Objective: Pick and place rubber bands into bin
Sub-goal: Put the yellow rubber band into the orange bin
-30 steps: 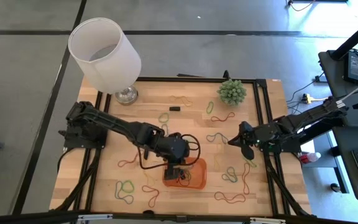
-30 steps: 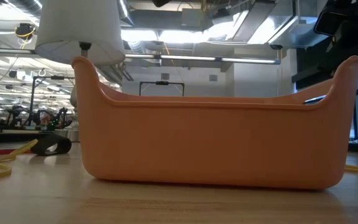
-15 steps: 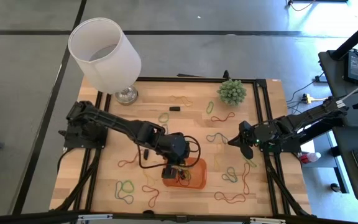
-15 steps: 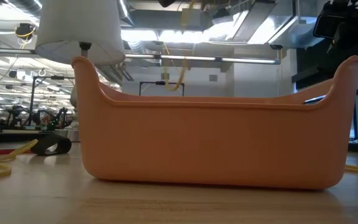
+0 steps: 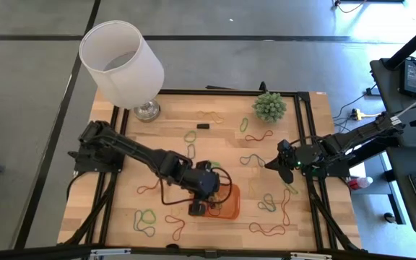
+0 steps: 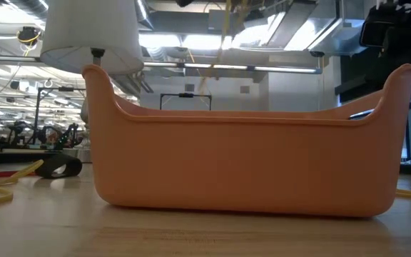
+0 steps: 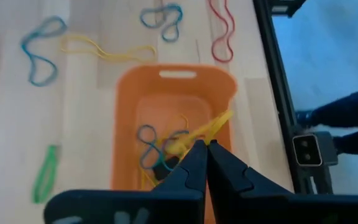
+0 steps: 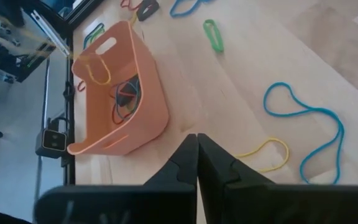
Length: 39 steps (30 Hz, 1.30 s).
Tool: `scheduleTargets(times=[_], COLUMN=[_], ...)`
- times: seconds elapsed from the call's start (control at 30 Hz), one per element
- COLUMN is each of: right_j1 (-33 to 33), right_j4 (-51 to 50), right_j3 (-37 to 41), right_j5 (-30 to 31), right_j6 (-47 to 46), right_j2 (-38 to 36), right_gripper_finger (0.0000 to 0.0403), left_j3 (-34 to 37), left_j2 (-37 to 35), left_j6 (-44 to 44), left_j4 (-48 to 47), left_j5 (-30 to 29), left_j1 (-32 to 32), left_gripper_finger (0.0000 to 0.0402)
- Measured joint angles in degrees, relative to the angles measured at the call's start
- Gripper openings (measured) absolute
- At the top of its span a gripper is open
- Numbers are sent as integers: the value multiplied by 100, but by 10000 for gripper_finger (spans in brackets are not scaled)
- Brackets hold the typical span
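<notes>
The orange bin (image 5: 228, 204) stands near the table's near edge and fills the low view (image 6: 248, 164). Several rubber bands (image 7: 151, 142) lie inside it. My left gripper (image 5: 198, 209) hangs over the bin's left end, shut on a yellow rubber band (image 7: 215, 123). More bands lie flat and scattered on the table: green (image 5: 145, 215), red (image 5: 266, 230), blue (image 5: 251, 159). My right gripper (image 5: 271, 165) waits shut above the table's right side, touching nothing (image 8: 196, 142). My left gripper pinches the yellow rubber band by one end (image 7: 199, 138) between its two fingertips, coming from above and pointing down. The band hangs slack below the fingers (image 6: 223, 43). Its lower loop (image 8: 97, 71) dips behind the bin's rim in the low view.
A white lampshade on a metal foot (image 5: 121, 61) stands at the far left corner. A small green plant (image 5: 269, 106) sits at the far right. A small black piece (image 5: 203, 126) lies between them. The black frame rail (image 5: 305, 130) runs along the table's right edge.
My left gripper has moved toward the table's near edge, over the bin's left end, staying shut on the yellow band. In the low view, the band has come into sight, dangling above the bin, then shifted right. My right gripper has turned slightly in place.
</notes>
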<state>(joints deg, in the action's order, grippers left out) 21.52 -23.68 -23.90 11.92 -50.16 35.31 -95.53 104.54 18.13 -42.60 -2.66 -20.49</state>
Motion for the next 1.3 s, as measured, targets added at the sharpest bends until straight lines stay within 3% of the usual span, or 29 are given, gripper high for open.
scheduleTargets(times=[0.3, 0.6, 1.03, 1.3], right_j1=[-2, -1, 0, 0], right_j4=[-5, -256, -253, -313], right_j3=[0, 0, -2, -2], right_j5=[-1, -10, -8, -6], right_j6=[-54, 24, 894, 1059], right_j2=[12, 24, 24, 22], right_gripper_finger=[4, 4, 4, 4], left_j3=[0, 0, 0, 0], left_j2=[799, 1411, 1933, 1956], left_j6=[971, 2020, 2620, 2801], left_j4=[-76, -517, -461, -73], left_j5=[82, 667, 642, 601], left_j1=[28, 187, 186, 186], left_gripper_finger=[2, 2, 4, 55])
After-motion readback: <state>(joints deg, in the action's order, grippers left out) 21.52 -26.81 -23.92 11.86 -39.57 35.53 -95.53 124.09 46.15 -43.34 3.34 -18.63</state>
